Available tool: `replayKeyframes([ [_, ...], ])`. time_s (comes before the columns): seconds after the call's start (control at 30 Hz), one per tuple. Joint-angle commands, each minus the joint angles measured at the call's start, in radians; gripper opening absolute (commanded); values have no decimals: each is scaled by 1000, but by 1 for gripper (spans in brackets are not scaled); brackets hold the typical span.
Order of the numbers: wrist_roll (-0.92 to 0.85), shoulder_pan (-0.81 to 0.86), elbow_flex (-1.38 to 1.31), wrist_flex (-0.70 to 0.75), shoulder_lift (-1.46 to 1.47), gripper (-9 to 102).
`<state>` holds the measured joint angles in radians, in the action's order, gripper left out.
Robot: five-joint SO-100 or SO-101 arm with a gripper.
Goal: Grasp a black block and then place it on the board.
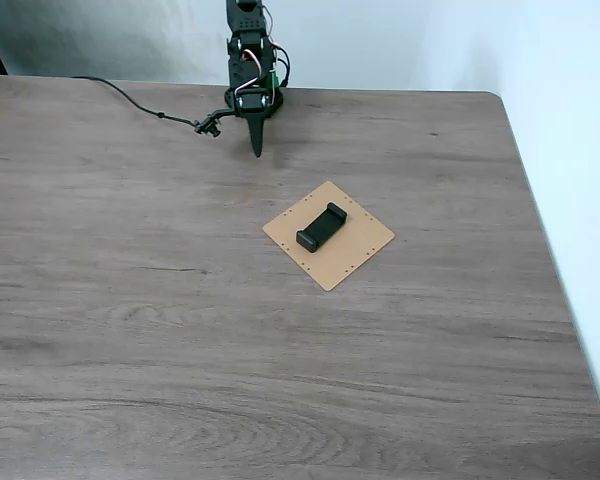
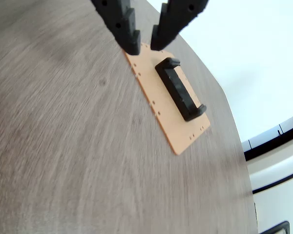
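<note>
Wood-grain table (image 1: pixel 130 300), pale wall behind. Board (image 1: pixel 355 250) lies flat near table centre. Black block (image 1: pixel 321 226) rests on board, long axis running 1 to 7 o'clock in fixed view, inside board edges. Placement judged done.

Pincer (image 2: pixel 142 45) spread a little, holding nothing; in wrist view block sits at 4 o'clock from tips, apart. In fixed view pincer (image 1: pixel 257 150) hangs near table's far edge, 11 o'clock from board.

Step in hand, judged: retreat. Keep jaws apart, stay clear of block. No containers seen.
</note>
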<state>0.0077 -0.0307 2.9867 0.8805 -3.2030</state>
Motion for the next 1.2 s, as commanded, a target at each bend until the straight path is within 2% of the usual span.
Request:
replayKeyframes([
  [0.0, -32, -5, 51, -6, -63, 0],
  [0.4, -28, -15, 124, 17, -176, 0],
  [1.17, -38, -20, 124, 15, -176, 0],
])
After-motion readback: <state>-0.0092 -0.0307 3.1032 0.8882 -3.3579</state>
